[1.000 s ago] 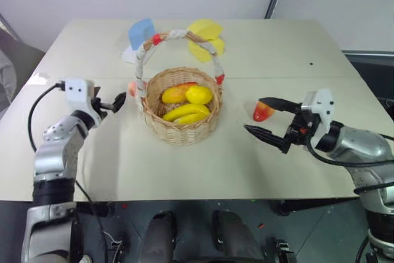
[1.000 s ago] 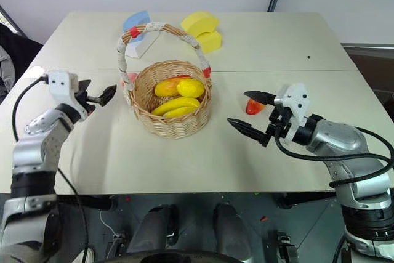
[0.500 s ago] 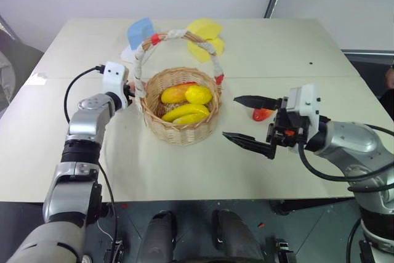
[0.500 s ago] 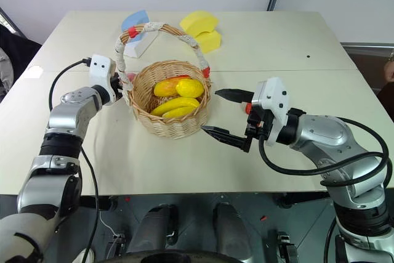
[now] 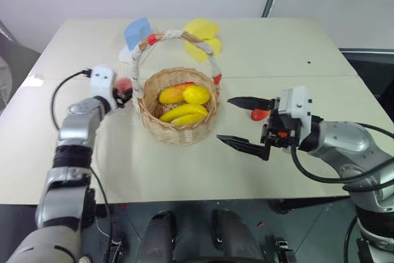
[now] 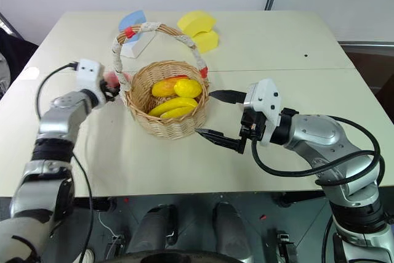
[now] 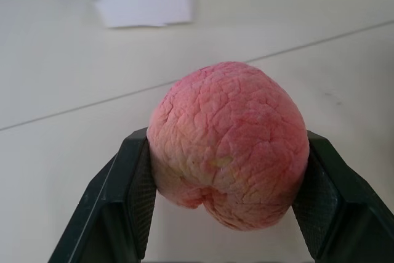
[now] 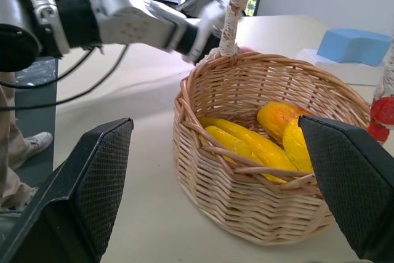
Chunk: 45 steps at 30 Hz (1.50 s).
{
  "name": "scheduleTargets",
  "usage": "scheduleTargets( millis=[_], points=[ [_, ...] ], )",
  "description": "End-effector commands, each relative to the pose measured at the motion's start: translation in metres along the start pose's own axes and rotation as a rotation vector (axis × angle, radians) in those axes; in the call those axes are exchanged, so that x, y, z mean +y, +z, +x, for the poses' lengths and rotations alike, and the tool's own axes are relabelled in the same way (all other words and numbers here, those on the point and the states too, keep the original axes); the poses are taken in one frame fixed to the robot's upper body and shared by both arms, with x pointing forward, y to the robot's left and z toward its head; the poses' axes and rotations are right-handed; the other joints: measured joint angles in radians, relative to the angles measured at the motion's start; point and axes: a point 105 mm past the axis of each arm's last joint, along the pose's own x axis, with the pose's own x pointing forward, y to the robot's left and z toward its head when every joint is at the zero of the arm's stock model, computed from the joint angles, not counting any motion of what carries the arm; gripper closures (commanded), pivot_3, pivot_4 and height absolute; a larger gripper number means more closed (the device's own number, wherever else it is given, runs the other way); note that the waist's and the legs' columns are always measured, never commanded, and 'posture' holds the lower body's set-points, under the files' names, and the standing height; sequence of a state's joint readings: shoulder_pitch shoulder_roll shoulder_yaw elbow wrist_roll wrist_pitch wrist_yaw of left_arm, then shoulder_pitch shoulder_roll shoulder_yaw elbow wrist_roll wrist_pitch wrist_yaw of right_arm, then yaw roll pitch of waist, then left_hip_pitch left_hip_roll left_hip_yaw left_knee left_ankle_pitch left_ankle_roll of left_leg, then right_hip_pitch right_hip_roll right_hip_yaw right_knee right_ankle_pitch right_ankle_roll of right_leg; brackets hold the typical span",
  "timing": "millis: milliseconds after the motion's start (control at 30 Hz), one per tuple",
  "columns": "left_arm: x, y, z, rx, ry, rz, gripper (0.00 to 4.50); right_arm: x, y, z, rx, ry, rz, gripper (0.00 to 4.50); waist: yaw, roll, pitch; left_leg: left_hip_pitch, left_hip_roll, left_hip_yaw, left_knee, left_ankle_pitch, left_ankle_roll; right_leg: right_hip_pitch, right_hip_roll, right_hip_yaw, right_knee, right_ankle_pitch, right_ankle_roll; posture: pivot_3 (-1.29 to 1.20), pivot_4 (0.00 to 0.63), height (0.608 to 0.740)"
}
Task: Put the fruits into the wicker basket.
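Observation:
The wicker basket (image 5: 180,135) stands mid-table with a banana (image 5: 184,114), a lemon (image 5: 198,95) and an orange-yellow mango (image 5: 172,95) inside. Just left of its handle, my left gripper (image 5: 125,89) is shut on the pink-red peach (image 7: 228,143), which fills the space between both pads (image 7: 138,192). To the right of the basket, my right gripper (image 5: 223,119) is open and pointing at the basket wall, with nothing between its fingers. The red-and-yellow mango (image 5: 259,114) lies on the table just behind that hand.
A yellow foam block (image 5: 203,36) and a blue-and-white foam block (image 5: 136,32) sit behind the basket near the table's far side. The basket's tall arched handle (image 5: 175,34) rises over its opening. The table's front edge (image 5: 203,198) runs close below both arms.
My left gripper reached the peach beside the basket and shut on it, then drew slightly back to the left. My right gripper slid left towards the basket, still open.

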<state>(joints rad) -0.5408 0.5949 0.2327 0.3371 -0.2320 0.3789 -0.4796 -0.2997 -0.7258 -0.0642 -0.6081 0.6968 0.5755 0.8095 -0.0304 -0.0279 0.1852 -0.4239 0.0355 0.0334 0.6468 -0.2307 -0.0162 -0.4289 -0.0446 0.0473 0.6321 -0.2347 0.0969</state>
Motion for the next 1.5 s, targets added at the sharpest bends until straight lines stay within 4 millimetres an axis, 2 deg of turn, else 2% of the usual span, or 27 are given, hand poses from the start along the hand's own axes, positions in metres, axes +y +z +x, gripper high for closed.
scheduleTargets(
  millis=[33,133,233,333,500,533,567,600,633,767,933,1167,1367,1433,1500],
  points=[
    [-0.006,0.051,-0.046,-0.244,-0.160,-0.024,1.68,-0.003,0.011,-0.003,-0.031,-0.009,-0.054,0.00,0.006,0.000,0.000,0.000,0.000,0.000,0.000,0.000,0.000,0.000,0.000,-0.001,0.000,0.000,0.000,0.00,0.150,0.740],
    [-0.049,0.072,-0.092,-0.318,-0.454,-0.057,1.68,-0.012,0.006,-0.006,-0.018,-0.023,-0.048,0.00,0.019,-0.001,0.000,-0.001,0.003,0.000,0.000,0.000,0.000,0.000,-0.002,-0.001,-0.001,-0.002,-0.004,0.00,0.150,0.740],
    [-0.096,0.081,-0.108,-0.293,-0.663,-0.055,1.68,-0.020,0.001,-0.008,-0.010,-0.033,-0.042,0.00,0.035,-0.001,0.000,-0.001,0.003,0.002,0.002,0.001,-0.002,0.003,-0.008,-0.004,-0.003,-0.003,-0.006,0.00,0.150,0.740],
    [-0.131,0.083,-0.100,-0.250,-0.723,-0.005,1.68,-0.027,-0.004,-0.009,-0.005,-0.045,-0.032,0.00,0.039,-0.001,0.000,0.000,0.001,0.007,0.003,0.001,-0.002,0.005,-0.012,-0.004,-0.003,-0.003,-0.006,0.00,0.150,0.740],
    [-0.165,0.092,-0.068,-0.244,-0.710,0.010,1.68,-0.038,-0.018,-0.014,0.040,-0.103,0.000,0.00,0.039,-0.001,0.000,-0.001,-0.003,0.010,0.004,0.001,-0.001,0.004,-0.010,-0.002,-0.003,-0.003,-0.004,0.00,0.150,0.740],
    [-0.167,0.094,-0.065,-0.249,-0.714,0.000,0.97,-0.041,-0.023,-0.016,0.058,-0.127,0.012,0.00,0.036,-0.001,0.000,-0.001,-0.003,0.010,0.004,0.001,-0.001,0.004,-0.008,-0.001,-0.003,-0.003,-0.004,0.00,0.150,0.740],
    [-0.169,0.094,-0.062,-0.249,-0.715,0.002,0.73,-0.044,-0.027,-0.018,0.073,-0.150,0.020,0.00,0.033,-0.001,0.000,-0.001,-0.002,0.010,0.004,0.001,-0.001,0.004,-0.007,-0.001,-0.003,-0.003,-0.003,0.00,0.150,0.740],
    [-0.170,0.094,-0.060,-0.245,-0.713,0.016,0.17,-0.051,-0.032,-0.021,0.093,-0.204,0.014,0.00,0.028,-0.001,0.000,-0.001,-0.002,0.010,0.004,0.001,-0.001,0.004,-0.006,0.000,-0.003,-0.002,-0.002,0.00,0.150,0.740],
    [-0.170,0.094,-0.058,-0.243,-0.709,0.032,0.03,-0.059,-0.037,-0.023,0.113,-0.260,0.010,0.00,0.023,-0.001,0.000,-0.001,-0.001,0.009,0.003,0.001,0.000,0.004,-0.005,0.000,-0.003,-0.002,-0.001,0.00,0.150,0.740],
    [-0.174,0.091,-0.060,-0.252,-0.747,0.088,0.03,-0.090,-0.056,-0.040,0.172,-0.500,0.025,0.00,0.013,-0.001,0.000,0.000,0.000,0.006,0.003,0.001,0.000,0.003,-0.002,0.000,-0.002,-0.003,-0.002,0.00,0.150,0.740],
    [-0.167,0.085,-0.074,-0.262,-0.825,0.077,0.03,-0.120,-0.090,-0.055,0.229,-0.772,0.224,0.00,0.010,-0.001,0.000,0.000,0.000,0.006,0.002,0.001,0.000,0.002,-0.001,0.000,-0.001,-0.003,-0.003,0.00,0.150,0.740],
    [-0.160,0.079,-0.077,-0.247,-0.816,0.111,0.03,-0.131,-0.121,-0.058,0.296,-0.901,0.340,0.00,0.016,-0.001,0.000,-0.001,-0.001,0.006,0.003,0.001,0.000,0.002,-0.002,0.001,-0.001,-0.003,-0.003,0.00,0.150,0.740],
    [-0.162,0.076,-0.079,-0.245,-0.809,0.112,0.03,-0.129,-0.133,-0.053,0.325,-0.903,0.388,0.00,0.013,0.000,0.000,-0.001,-0.001,0.006,0.002,0.001,0.000,0.002,-0.002,0.001,-0.001,-0.003,-0.002,0.00,0.150,0.740],
    [-0.162,0.076,-0.080,-0.246,-0.806,0.110,0.00,-0.128,-0.134,-0.053,0.327,-0.902,0.390,0.53,0.013,0.000,0.000,-0.001,-0.001,0.006,0.002,0.001,0.000,0.002,-0.002,0.001,-0.001,-0.003,-0.002,0.00,0.150,0.740],
    [-0.161,0.076,-0.080,-0.246,-0.803,0.109,0.00,-0.128,-0.134,-0.052,0.327,-0.902,0.386,1.25,0.012,0.000,0.000,-0.001,-0.001,0.006,0.002,0.001,0.000,0.002,-0.002,0.001,-0.001,-0.003,-0.002,0.00,0.150,0.740]
  ],
)
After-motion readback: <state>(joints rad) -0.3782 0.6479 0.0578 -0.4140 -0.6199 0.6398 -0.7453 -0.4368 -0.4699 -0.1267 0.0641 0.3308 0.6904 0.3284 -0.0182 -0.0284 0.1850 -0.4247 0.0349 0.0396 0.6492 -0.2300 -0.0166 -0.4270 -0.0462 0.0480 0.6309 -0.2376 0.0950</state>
